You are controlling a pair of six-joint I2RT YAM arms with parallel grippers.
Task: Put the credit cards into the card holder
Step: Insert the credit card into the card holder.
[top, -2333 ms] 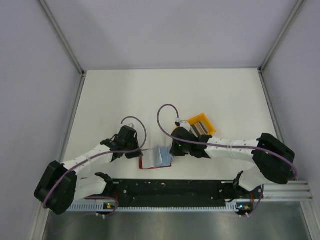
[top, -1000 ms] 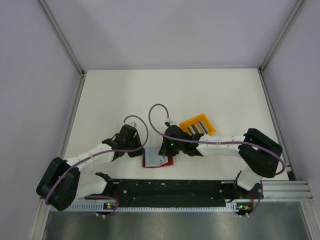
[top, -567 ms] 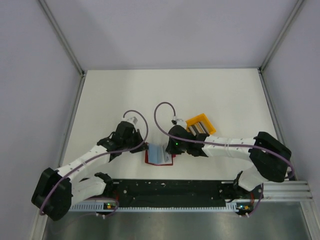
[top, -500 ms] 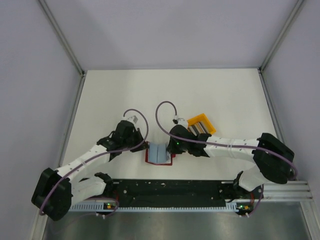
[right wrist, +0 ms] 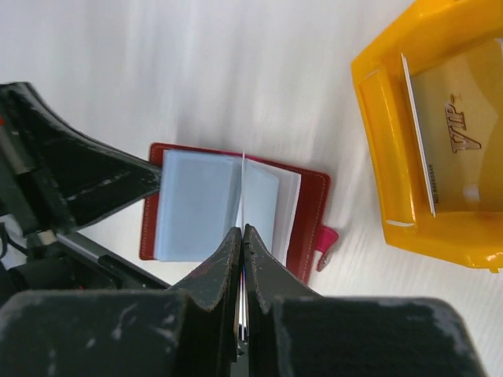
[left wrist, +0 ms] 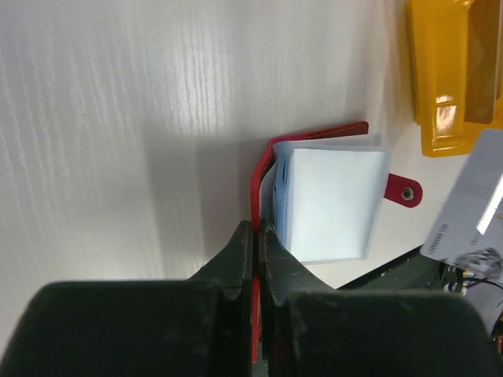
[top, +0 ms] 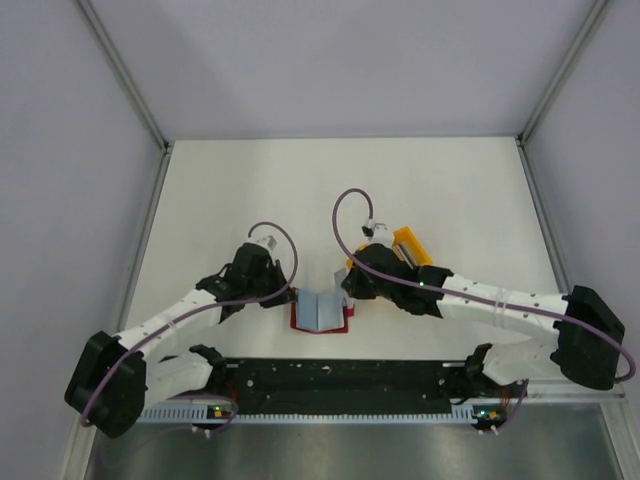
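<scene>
The credit card point(right wrist: 244, 188) — thin, stiff, slick, likely feather-light — hangs edge-on over the open card holder point(right wrist: 308, 206), which lies on the table point(top: 300, 200) between the arms; one short edge looks the best hold. The right gripper point(right wrist: 242, 232) is clamped tight on it. The left gripper point(left wrist: 256, 229) pinches the holder's red cover down; its pale sleeves look floppy.

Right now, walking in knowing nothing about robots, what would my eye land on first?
The dark red card holder lies open near the front of the table, pale blue sleeves showing. The left tool pinches its left cover, and the right tool holds a credit card edge-on over it. Behind it, to the right, sits a bright yellow bin with cards inside.
</scene>
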